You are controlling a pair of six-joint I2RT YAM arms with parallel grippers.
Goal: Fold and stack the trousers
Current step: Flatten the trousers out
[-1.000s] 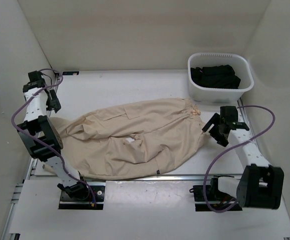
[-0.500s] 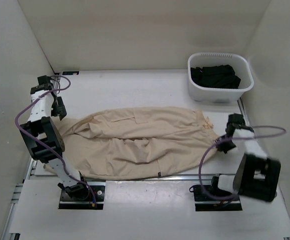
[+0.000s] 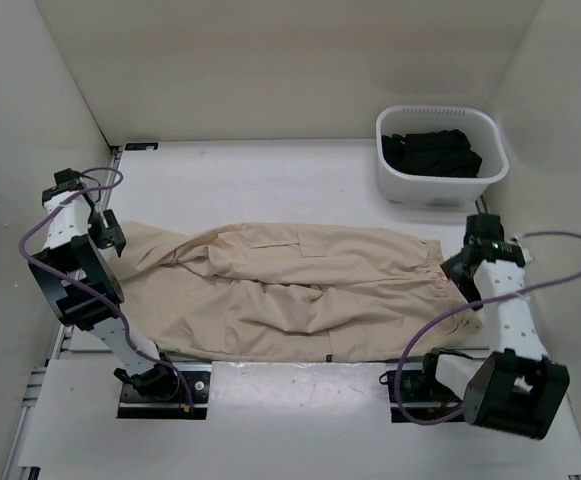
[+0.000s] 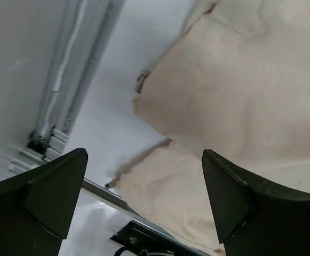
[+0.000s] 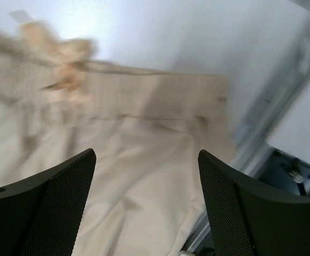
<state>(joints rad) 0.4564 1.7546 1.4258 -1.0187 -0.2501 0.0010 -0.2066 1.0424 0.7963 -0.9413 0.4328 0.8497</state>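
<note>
The trousers lie spread out pretty flat on the table, down and to the left of the white basket and not touching it. The wrinkled waist end, with its drawstring, is the part nearest the basket. The 2 legs run off to the left, away from the basket.

The right gripper hangs over the waist corner, just below the basket. Its jaws are spread wide with nothing between them. Its wrist view is blurry and shows mostly beige cloth underneath.

The left gripper is at the leg ends, the side farthest from the basket. Its jaws are also wide apart and empty, with cloth and bare table under them. There's a black garment in the basket.
</note>
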